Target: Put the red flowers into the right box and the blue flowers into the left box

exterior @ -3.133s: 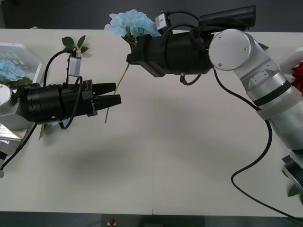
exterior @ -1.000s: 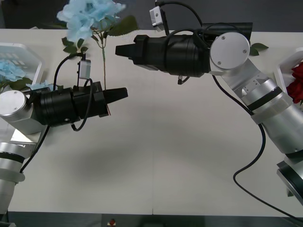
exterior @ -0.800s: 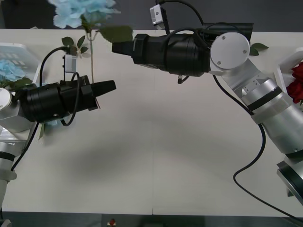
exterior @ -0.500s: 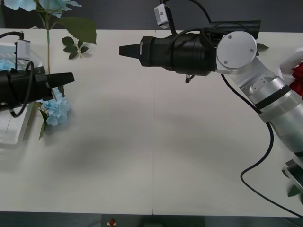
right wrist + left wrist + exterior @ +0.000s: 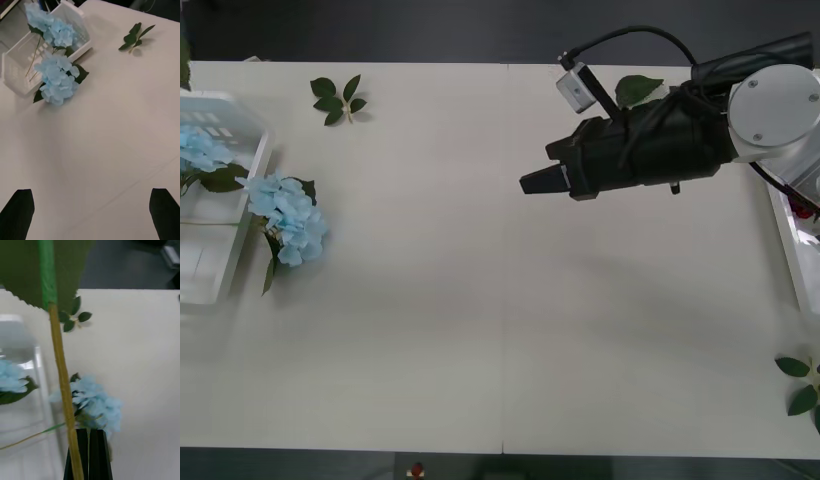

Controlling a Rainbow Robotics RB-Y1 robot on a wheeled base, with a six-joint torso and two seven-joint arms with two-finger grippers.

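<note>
Stem (image 5: 60, 382) of blue flowers pinched in left fingers (image 5: 89, 453); right fingers (image 5: 22, 210) spread, empty. No readable writing.

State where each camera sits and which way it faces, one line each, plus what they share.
Front: above the arms, looking down at the table; right arm reaches in.
Right wrist: on that arm, facing the left box and a blue flower; its jaws open.
Left wrist: jaws shut on a stem, facing the box.
Shared: all three show that flower and a leaf sprig.

loose leaf sprigs (image 5: 337, 98) on white table (image 5: 480, 330)
</note>
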